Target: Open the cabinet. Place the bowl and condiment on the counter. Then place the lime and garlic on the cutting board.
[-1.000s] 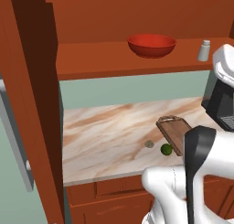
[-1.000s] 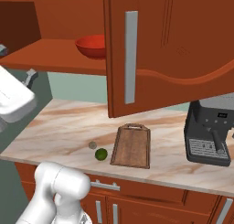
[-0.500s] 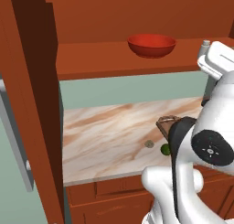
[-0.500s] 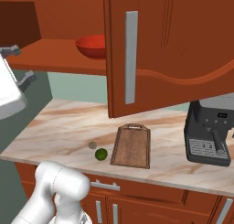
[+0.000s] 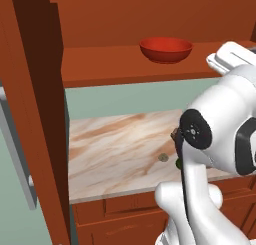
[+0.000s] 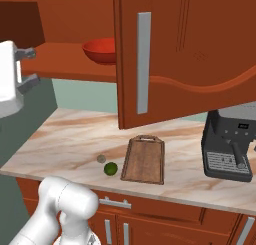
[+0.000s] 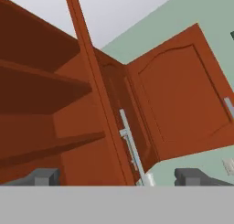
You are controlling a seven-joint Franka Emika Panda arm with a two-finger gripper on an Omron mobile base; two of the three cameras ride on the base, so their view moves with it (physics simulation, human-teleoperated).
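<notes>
My cabinet (image 6: pixel 190 49) stands with the left door swung wide but the right one only partly open, so the opening step isn't done. My gripper (image 6: pixel 27 66) is raised to shelf level with its fingers spread apart and nothing between them. The red bowl (image 6: pixel 100 50) is on the lower shelf, a short way off to the side of my fingers, not yet lifted; I cannot make out the condiment. Well below my gripper on the counter (image 6: pixel 70 139), the lime (image 6: pixel 110 168) and garlic (image 6: pixel 101 159) lie just beside the cutting board (image 6: pixel 145 159), not on it. All four placements seem left to do.
</notes>
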